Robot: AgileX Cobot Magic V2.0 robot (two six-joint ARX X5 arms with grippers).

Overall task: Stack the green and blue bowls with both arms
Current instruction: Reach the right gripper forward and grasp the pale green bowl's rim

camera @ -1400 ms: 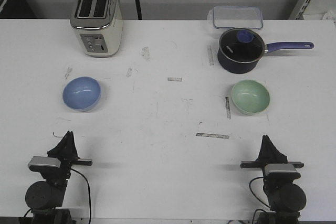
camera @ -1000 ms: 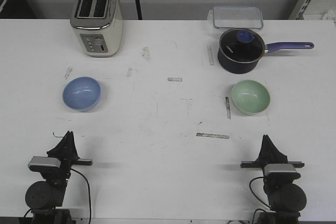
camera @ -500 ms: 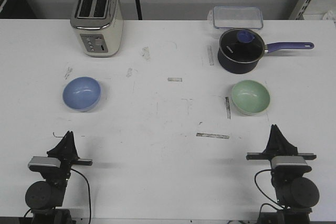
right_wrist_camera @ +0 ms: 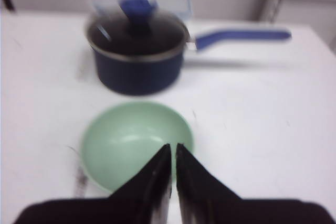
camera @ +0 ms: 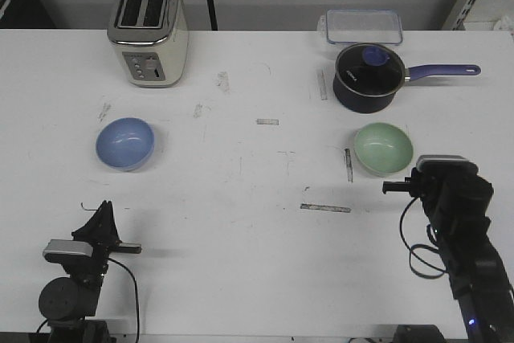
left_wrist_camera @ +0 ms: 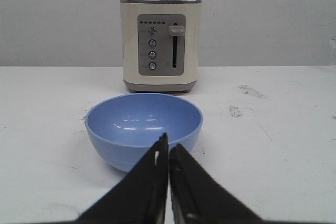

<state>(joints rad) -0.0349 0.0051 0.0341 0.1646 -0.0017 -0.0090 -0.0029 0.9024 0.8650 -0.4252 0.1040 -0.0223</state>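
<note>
The blue bowl (camera: pixel 125 143) sits upright on the left of the white table, and the green bowl (camera: pixel 383 148) sits upright on the right. Both are empty. My left gripper (camera: pixel 103 213) rests low near the table's front edge, well short of the blue bowl (left_wrist_camera: pixel 144 129). Its jaws (left_wrist_camera: pixel 168 142) are shut on nothing and point at the bowl. My right arm (camera: pixel 450 194) is raised just in front of the green bowl. In the right wrist view the right gripper (right_wrist_camera: pixel 173 148) is shut and empty, with its tips over the near rim of the green bowl (right_wrist_camera: pixel 131 140).
A cream toaster (camera: pixel 148 30) stands behind the blue bowl. A dark navy saucepan (camera: pixel 368 78) with a purple handle (camera: pixel 442 71) sits behind the green bowl, close to it. A clear lidded container (camera: pixel 363 26) lies at the back. Tape marks dot the table (camera: pixel 257 198).
The right arm has lifted off its rest near the front edge and moved forward, up to the green bowl. The left arm and both bowls have not moved.
</note>
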